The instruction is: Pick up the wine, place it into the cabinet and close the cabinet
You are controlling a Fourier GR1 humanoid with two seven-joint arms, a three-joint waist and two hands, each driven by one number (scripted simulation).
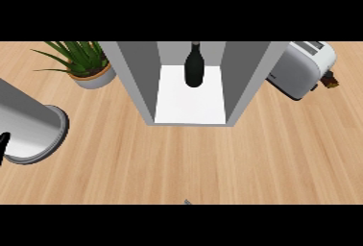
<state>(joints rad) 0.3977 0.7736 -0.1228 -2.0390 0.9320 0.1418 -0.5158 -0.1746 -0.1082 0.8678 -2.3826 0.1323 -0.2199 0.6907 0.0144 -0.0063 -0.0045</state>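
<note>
A dark wine bottle (194, 65) stands upright on the white floor of the open cabinet (190, 103), toward its back. The cabinet's grey side walls (136, 79) frame it at the top middle of the head view. No hand touches the bottle. A big grey cylinder stands on the counter at the left edge. Only a thin black sliver of the left hand (3, 146) shows at the border. My right hand is out of view. No cabinet door is visible.
A potted green plant (83, 65) sits left of the cabinet. A silver toaster (301, 67) lies to its right, with a small brown object (330, 80) beside it. Bare wooden counter (212, 163) stretches in front of the cabinet.
</note>
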